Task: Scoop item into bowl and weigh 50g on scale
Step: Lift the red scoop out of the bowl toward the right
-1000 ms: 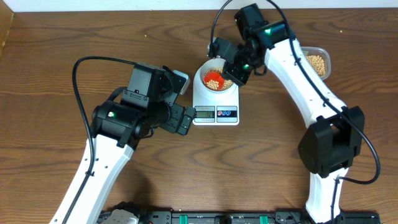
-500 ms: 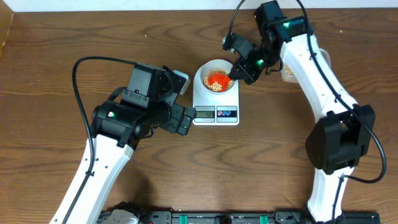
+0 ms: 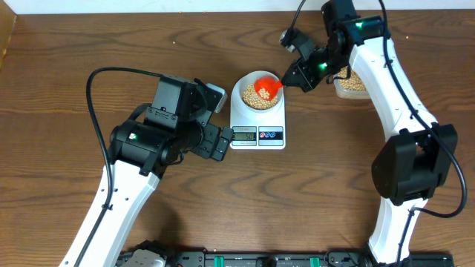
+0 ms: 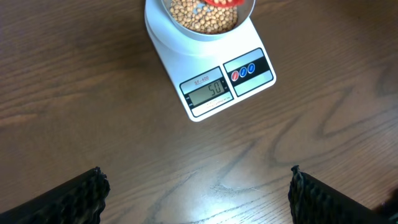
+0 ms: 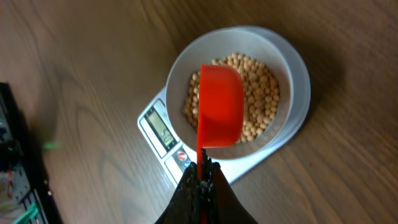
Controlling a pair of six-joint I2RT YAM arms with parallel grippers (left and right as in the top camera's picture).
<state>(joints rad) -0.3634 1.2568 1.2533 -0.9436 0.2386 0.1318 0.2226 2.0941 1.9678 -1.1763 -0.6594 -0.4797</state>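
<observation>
The pale bowl (image 3: 257, 94) stands on the white scale (image 3: 258, 133) and holds many tan beans (image 5: 261, 93). The scale's display (image 4: 209, 91) reads 50. My right gripper (image 3: 299, 73) is shut on the handle of a red scoop (image 3: 267, 83), which hangs above the bowl's right rim; it also shows in the right wrist view (image 5: 221, 106). My left gripper (image 4: 198, 196) is open and empty, well above the wood just left of the scale. The bowl (image 4: 202, 15) and scale (image 4: 214, 78) show ahead of it.
A clear plastic tub of beans (image 3: 355, 84) stands at the back right, partly hidden by my right arm. The small white object (image 3: 214, 97) left of the scale is part of my left wrist.
My right gripper has lifted the red scoop out of the bowl and drawn it up and to the right, over the rim. The left arm has not moved.
</observation>
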